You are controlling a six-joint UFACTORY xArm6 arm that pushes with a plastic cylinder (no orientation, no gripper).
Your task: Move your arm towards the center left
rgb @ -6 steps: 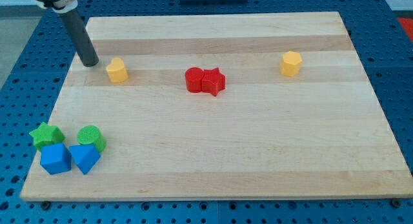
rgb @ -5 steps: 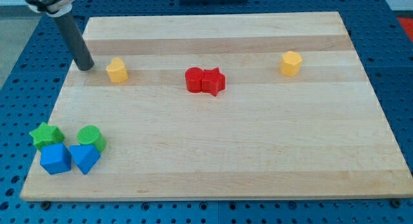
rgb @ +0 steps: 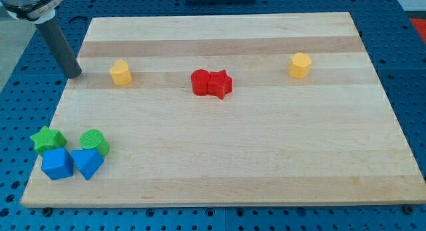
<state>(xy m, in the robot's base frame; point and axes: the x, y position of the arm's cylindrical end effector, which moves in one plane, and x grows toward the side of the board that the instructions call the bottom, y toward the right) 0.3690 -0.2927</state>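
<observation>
Since the earlier frames my tip (rgb: 74, 75) has slid toward the view's left, away from the yellow block (rgb: 120, 72), and now sits at the tabletop's (rgb: 219, 164) left edge. No fingers exist on this rod, so nothing is held. Center left lies lower down that edge, above the green (rgb: 48, 138) and blue blocks (rgb: 57, 164), which sit well apart from my tip.

Probably a lab: wooden board (rgb: 266, 158) on blue perforated bench (rgb: 413, 91).
</observation>
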